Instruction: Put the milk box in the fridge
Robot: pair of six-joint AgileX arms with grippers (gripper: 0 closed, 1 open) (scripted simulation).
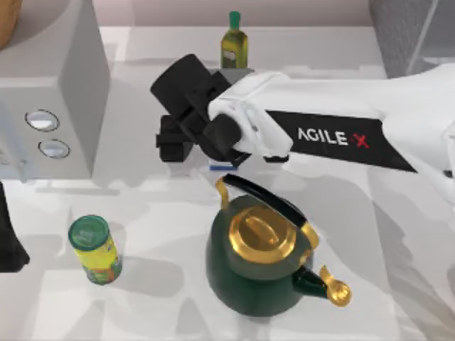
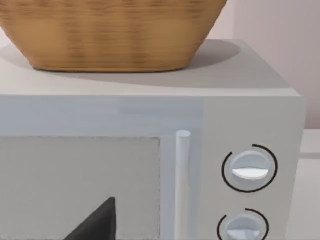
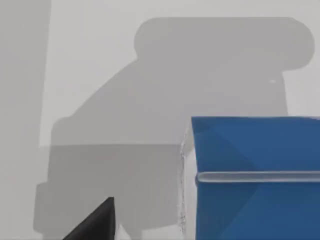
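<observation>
Right gripper [image 1: 174, 138] hovers over milk box [image 3: 255, 175], finger state can't tell. Box: smooth blue creased carton top, desk centre, 12 o'clock of glossy green kettle [image 1: 259, 259].

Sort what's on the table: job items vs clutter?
Job: milk box, under the right gripper at mid-table; fridge, top view's far right corner.

Clutter: green kettle, yellow can, olive oil bottle, microwave, wicker basket on it.
</observation>
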